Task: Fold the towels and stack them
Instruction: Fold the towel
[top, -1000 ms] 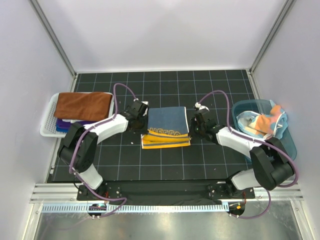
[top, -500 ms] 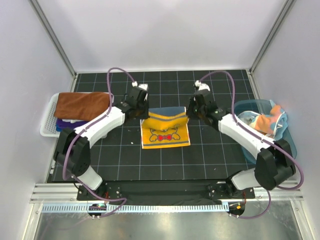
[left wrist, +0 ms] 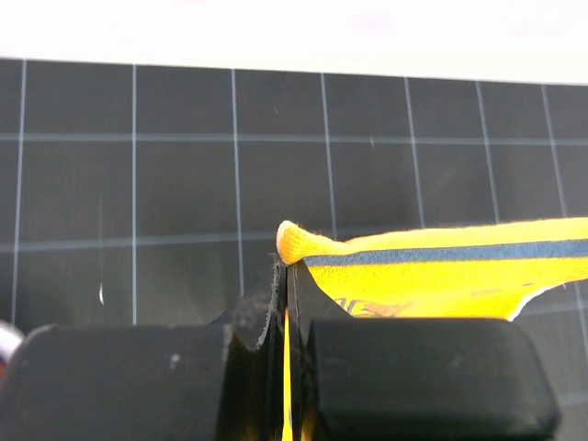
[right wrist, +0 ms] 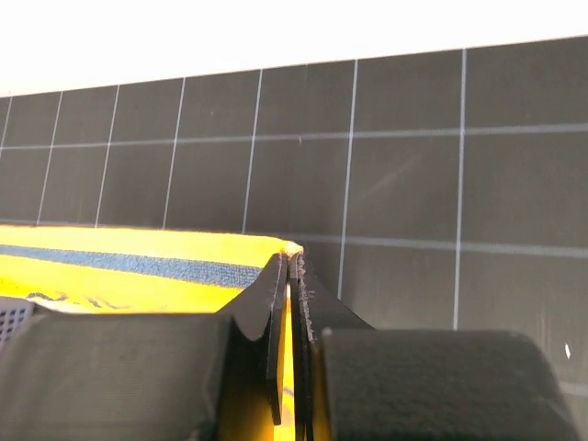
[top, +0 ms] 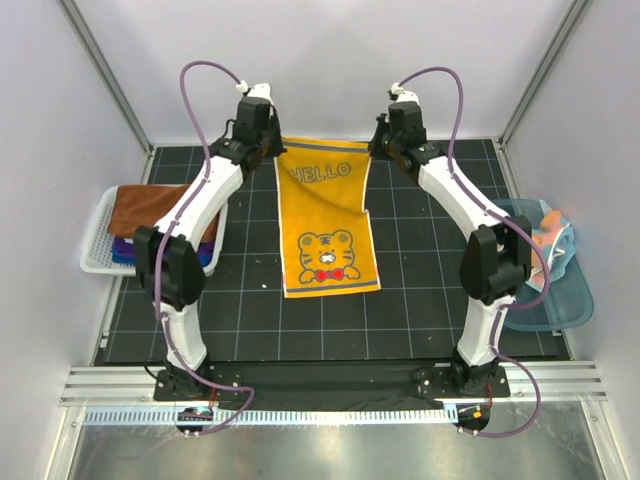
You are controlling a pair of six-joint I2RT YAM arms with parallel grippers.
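1. Brown towel (top: 150, 205) lies folded on top of the white basket (top: 95, 262) at the left side. More folded towels sit under it.
2. The left gripper (top: 262, 140) is pinched tight on the far left corner of the yellow towel (top: 325, 225). In the left wrist view its fingers (left wrist: 276, 303) squeeze the yellow cloth with no gap.
3. The yellow towel is spread out long. Its long side runs from the far edge of the black mat (top: 420, 300) toward the robot. The top edge is held up at the back, and the tiger end lies flat on the mat, nearer the arm bases.
4. The right gripper (top: 388, 140) is pinched tight on the far right corner. Both arms are just as near to the towel, one corner each.
5. More towels (top: 555, 235) wait in the teal tub (top: 560, 300) at the right.
6. One second ago the towel lay folded small in the middle, blue side up. Half a second ago it was partly open and low. Now both arms reach far back and it is pulled open.
7. I think the next move lowers the held edge onto the far side of the mat.
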